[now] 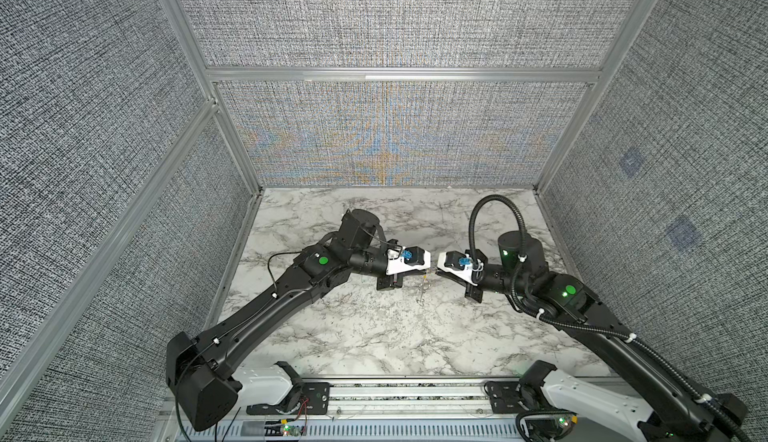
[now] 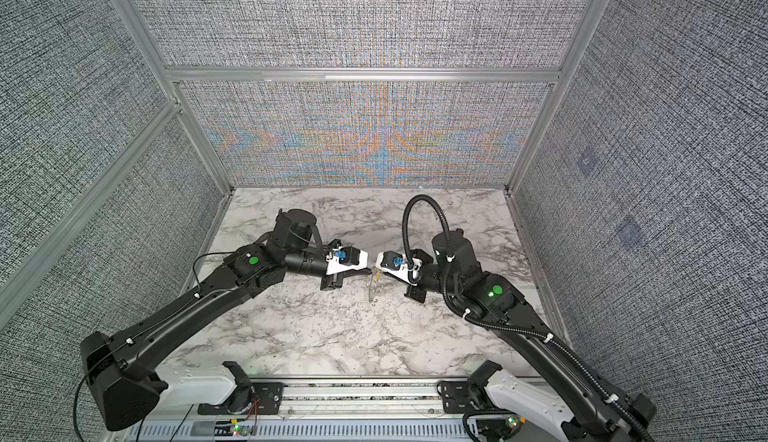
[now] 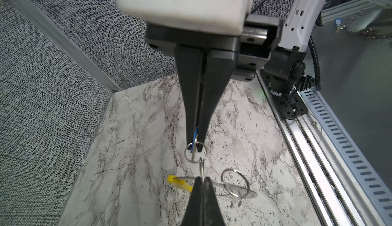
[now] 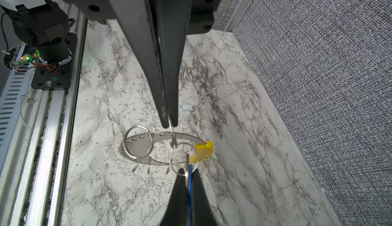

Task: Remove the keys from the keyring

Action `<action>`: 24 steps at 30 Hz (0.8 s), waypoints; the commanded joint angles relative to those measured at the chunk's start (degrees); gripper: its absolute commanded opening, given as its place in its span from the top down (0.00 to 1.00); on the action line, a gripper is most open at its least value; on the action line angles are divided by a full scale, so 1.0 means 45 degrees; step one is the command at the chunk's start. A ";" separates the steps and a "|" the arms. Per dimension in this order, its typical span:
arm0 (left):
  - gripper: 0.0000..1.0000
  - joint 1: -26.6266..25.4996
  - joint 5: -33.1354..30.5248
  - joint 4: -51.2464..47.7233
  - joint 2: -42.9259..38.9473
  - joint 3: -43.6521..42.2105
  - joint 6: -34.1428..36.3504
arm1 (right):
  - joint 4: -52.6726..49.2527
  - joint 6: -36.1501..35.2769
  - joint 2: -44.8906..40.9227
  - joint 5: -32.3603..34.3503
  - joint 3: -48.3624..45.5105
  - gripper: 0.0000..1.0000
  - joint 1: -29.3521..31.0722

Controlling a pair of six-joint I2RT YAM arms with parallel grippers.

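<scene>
Both arms meet over the middle of the white-and-grey marble-patterned tabletop (image 1: 374, 336), tips almost nose to nose in both top views. The right gripper (image 3: 196, 144) is pinched tight on the small blue-headed metal key (image 3: 195, 136), just a thin blue edge between the black fingers, low in the centre of the right wrist view. The left gripper (image 4: 169, 122) is clamped on a small silver split ring (image 4: 172, 139). From that ring hangs the large thin grey hoop keyring (image 4: 186, 136), with its yellow curved sleeve (image 4: 203, 150) right of centre. The blue key's own little ring (image 4: 183, 157) links into the clamped one. Another loose ring (image 4: 139, 142) sits on the hoop's left side.

On the marble, a small pale silvery-white key (image 4: 187, 107) lies flat, apart from the hoop and just right of the left gripper's fingers in the right wrist view.

Around the room, grey woven fabric wall panels (image 1: 395, 16) in aluminium frames (image 1: 403, 73) close three sides. A slotted aluminium rail (image 1: 407, 394) along the bottom of the frame carries both arm bases.
</scene>
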 commanded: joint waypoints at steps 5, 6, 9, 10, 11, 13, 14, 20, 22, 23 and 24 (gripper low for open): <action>1.00 0.0125 0.1485 0.1241 -0.0135 -0.0448 -0.1191 | 0.0535 0.0159 0.0042 0.0357 -0.0277 1.00 -0.0098; 1.00 0.0176 0.1613 0.1523 -0.0144 -0.0508 -0.1376 | 0.0600 0.0198 0.0029 0.0267 -0.0325 1.00 -0.0096; 1.00 0.0364 0.2018 0.2288 -0.0208 -0.0684 -0.1881 | 0.0727 0.0338 0.0001 0.0125 -0.0467 1.00 -0.0107; 1.00 0.0415 0.2097 0.2508 -0.0215 -0.0734 -0.2033 | 0.0793 0.0408 -0.0036 0.0096 -0.0523 1.00 -0.0105; 1.00 0.0498 0.2237 0.2785 -0.0247 -0.0817 -0.2234 | 0.0835 0.0449 -0.0040 0.0019 -0.0582 1.00 -0.0091; 1.00 0.0658 0.2419 0.3360 -0.0318 -0.0989 -0.2684 | 0.1004 0.0592 -0.0073 -0.0050 -0.0689 1.00 -0.0101; 1.00 0.0747 0.2554 0.3691 -0.0343 -0.1107 -0.2920 | 0.1115 0.0644 -0.0094 -0.0122 -0.0757 1.00 -0.0080; 1.00 0.1002 0.2945 0.5451 -0.0406 -0.1765 -0.4332 | 0.1654 0.0783 -0.0014 -0.0413 -0.0852 1.00 0.0075; 1.00 0.1005 0.2898 0.5637 -0.0373 -0.1843 -0.4500 | 0.1718 0.0772 0.0070 -0.0421 -0.0829 1.00 0.0185; 1.00 0.1005 0.2859 0.5819 -0.0396 -0.1900 -0.4620 | 0.1742 0.0752 0.0129 -0.0438 -0.0809 1.00 0.0267; 1.00 0.1005 0.2844 0.5968 -0.0379 -0.1973 -0.4720 | 0.1810 0.0762 0.0183 -0.0442 -0.0809 1.00 0.0319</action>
